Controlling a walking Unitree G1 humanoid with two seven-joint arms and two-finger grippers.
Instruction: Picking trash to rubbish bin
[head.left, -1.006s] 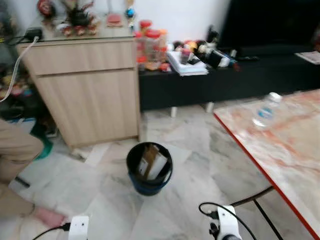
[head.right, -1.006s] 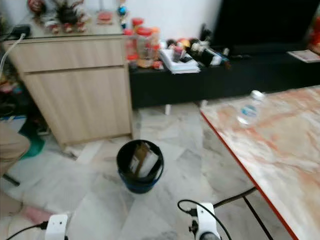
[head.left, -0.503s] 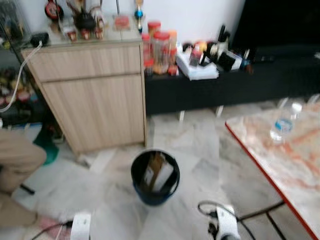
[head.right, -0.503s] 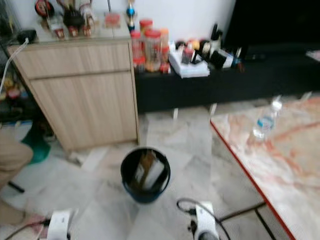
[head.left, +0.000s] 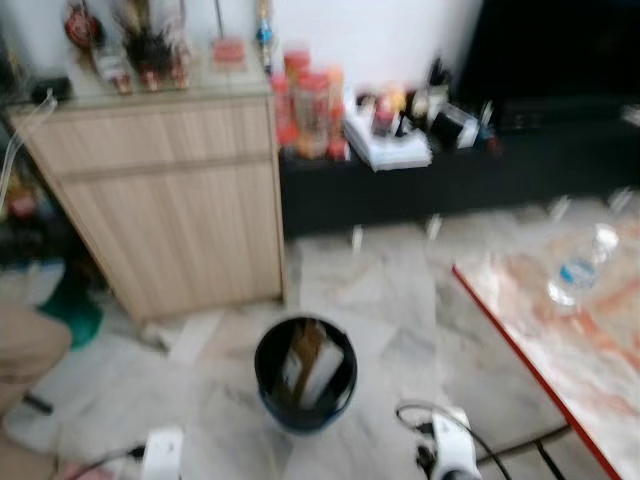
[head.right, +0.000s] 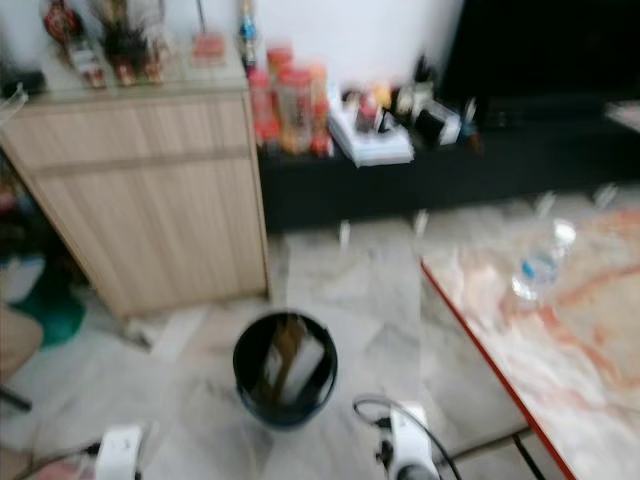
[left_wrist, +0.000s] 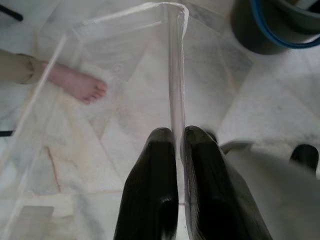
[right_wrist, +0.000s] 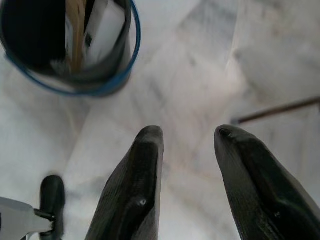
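A person's bare foot (left_wrist: 80, 86) rests on the marble floor (head.left: 390, 300) beyond the left hand (left_wrist: 177, 137), whose fingers are pressed together on the edge of a clear plastic container (left_wrist: 100, 75). A wooden cabinet (head.left: 170, 210) stands farther off. The rubbish bin (head.left: 303, 372), holding cardboard scraps, sits ahead between both hands, with open floor before it. The right hand (right_wrist: 187, 137) hangs above the floor with fingers spread, the bin just beyond it. To its right, a water bottle (head.left: 578, 268) stands on the worktop (head.left: 570, 350). Since half a second ago the view has slid: bin and bottle sit lower in frame, more blurred.
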